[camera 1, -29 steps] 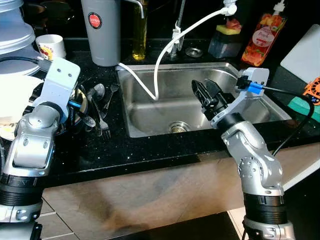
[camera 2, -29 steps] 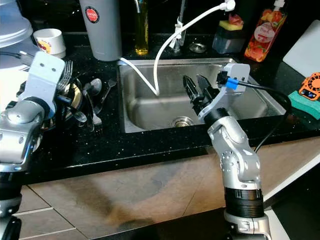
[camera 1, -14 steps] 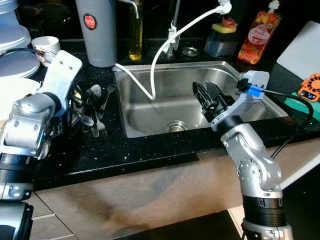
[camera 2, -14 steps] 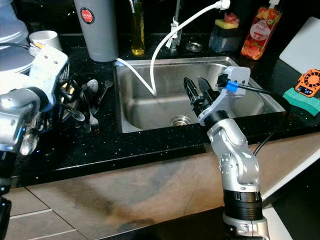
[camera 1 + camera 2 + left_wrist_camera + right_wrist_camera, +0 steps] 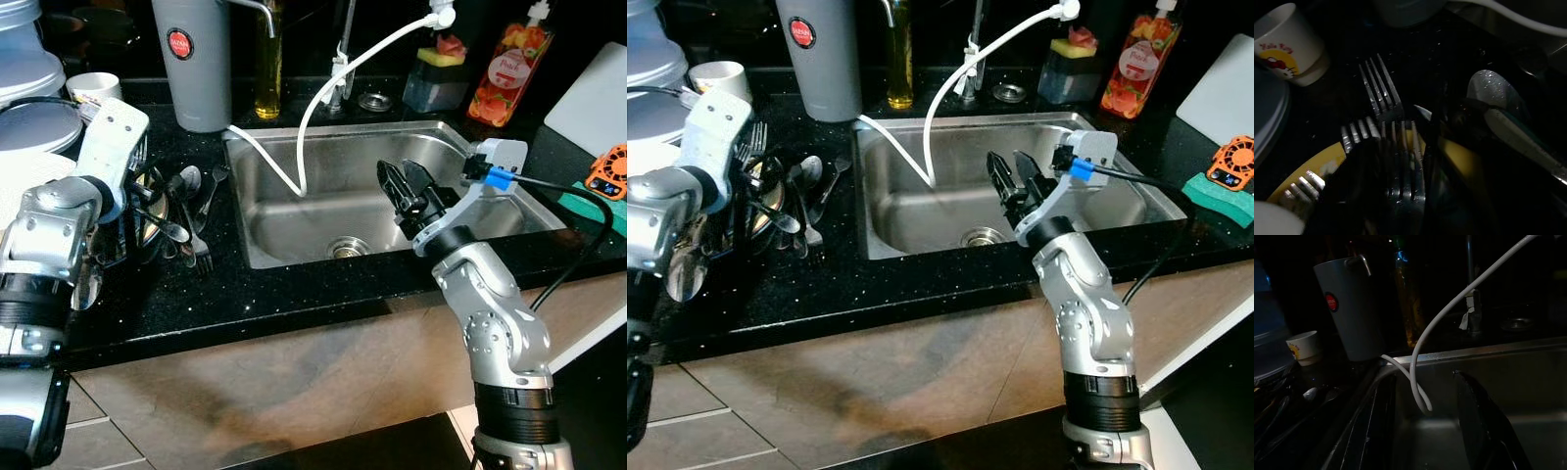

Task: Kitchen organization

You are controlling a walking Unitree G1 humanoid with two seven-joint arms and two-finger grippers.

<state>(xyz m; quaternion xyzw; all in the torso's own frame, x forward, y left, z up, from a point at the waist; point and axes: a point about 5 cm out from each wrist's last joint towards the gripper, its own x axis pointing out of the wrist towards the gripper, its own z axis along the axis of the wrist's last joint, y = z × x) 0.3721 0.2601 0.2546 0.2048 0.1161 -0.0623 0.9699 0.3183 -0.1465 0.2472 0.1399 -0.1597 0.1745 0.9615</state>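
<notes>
On the black counter, left of the sink, cutlery lies heaped, handles mostly running front to back, several fork tines pointing away from the robot. The left tool hangs among the forks; I cannot tell its grip. The right tool hovers over the sink basin, fingers parted, grasping nothing.

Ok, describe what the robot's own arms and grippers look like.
Both arms are jointed silver metal with black bands at the lower joints. The right gripper has two long black jaws, a white wrist box with a blue connector and a black cable trailing off. The left arm carries a similar white box with small blue dots.
</notes>
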